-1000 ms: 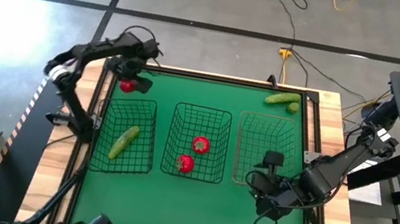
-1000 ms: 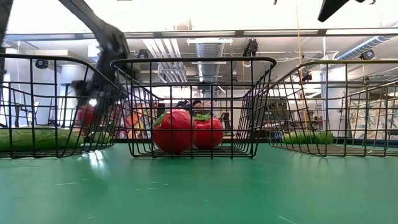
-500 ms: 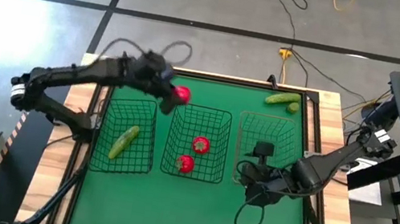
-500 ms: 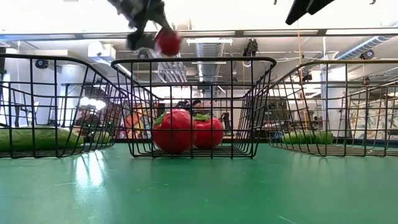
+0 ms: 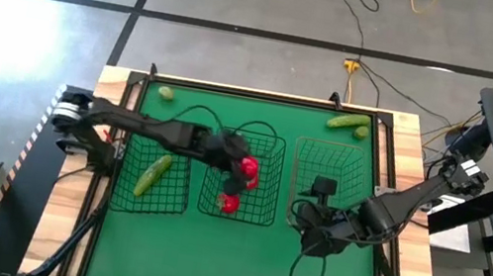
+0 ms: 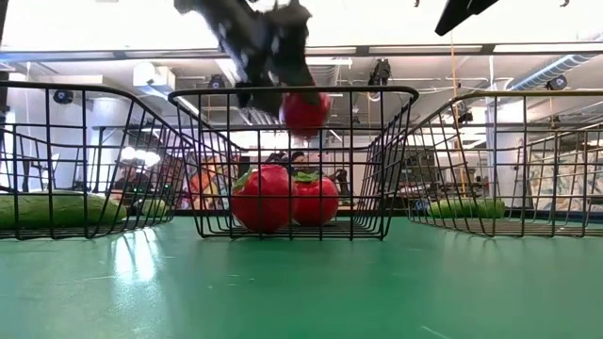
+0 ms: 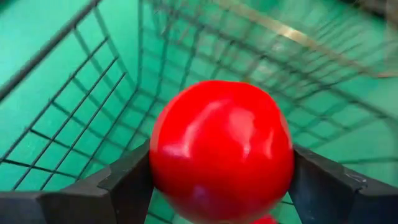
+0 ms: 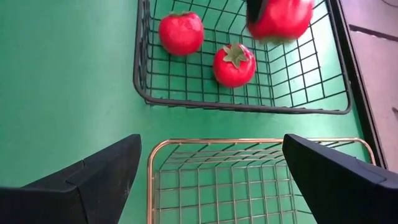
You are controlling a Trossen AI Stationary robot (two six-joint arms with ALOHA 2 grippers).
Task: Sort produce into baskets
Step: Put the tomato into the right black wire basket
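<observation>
My left gripper (image 7: 219,180) clamps a red tomato (image 7: 221,149) across its middle, above the middle black basket (image 5: 248,138) where two tomatoes (image 6: 283,198) lie. It looks light, hard and glossy, likely slippery, so I grip at its widest girth. My right gripper (image 8: 211,174) hangs open over the bronze basket (image 8: 249,144).

overhead, table-level, both wrists share middle basket (image 5: 242,177)
</observation>
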